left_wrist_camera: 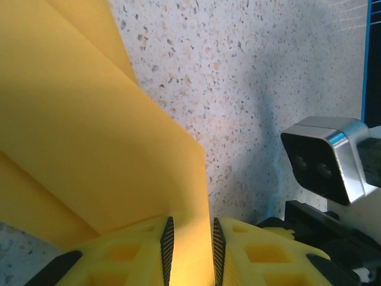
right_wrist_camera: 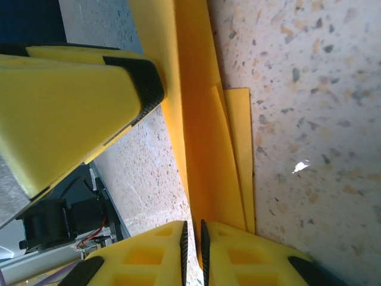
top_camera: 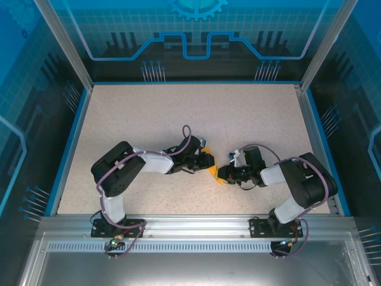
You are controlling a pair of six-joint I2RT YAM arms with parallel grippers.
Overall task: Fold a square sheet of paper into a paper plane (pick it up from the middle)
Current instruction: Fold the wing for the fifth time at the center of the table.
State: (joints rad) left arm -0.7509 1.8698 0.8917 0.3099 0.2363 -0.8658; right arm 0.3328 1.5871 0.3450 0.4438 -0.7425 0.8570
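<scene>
Lying under folded paper (left_wrist_camera: 89, 149) — speckled beige tabletop (top_camera: 178, 113), blue-panelled enclosure (top_camera: 196, 36).

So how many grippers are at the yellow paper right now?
2. The left gripper is partly open at the folded paper on one side, the right gripper on the other, near the middle of the table.

Both arms sit low w/ elbows bent: left black-and-white arm (top_camera: 125, 170) reaches right, right black-and-white arm (top_camera: 297, 179) reaches left, wrists approx. level. The left yellow-fingered gripper (left_wrist_camera: 190, 231) is partly open at the folded orange-yellow paper (left_wrist_camera: 89, 149), ribbed pads apart. The right yellow-fingered gripper (right_wrist_camera: 192, 231) is slightly open at the same paper — the two grippers' tips are close together.
</scene>
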